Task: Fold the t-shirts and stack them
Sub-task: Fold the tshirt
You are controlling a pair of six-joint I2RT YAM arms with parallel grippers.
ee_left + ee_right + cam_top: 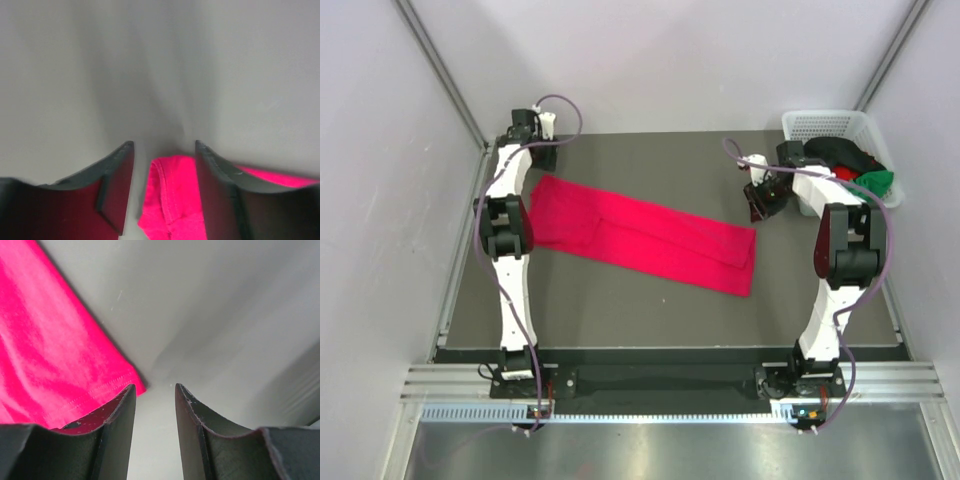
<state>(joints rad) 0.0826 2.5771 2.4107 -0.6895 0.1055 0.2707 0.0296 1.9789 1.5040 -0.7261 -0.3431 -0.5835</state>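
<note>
On the grey table point(620, 310), the crimson-pink t-shirt point(645, 240) is lying folded long. Left gripper point(164, 145) is hovering over one end, right gripper point(155, 386) beside the other, both with jaws apart.

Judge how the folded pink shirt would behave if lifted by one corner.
Probably floppy: the pink shirt lies flat as a long folded strip, so lifted layers would likely droop apart. Likely light, given its thin hemmed edge.

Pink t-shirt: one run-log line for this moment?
pink t-shirt: long folded strip on table | left claw: open near one end | right claw: open near other end | basket: other shirts inside
</note>
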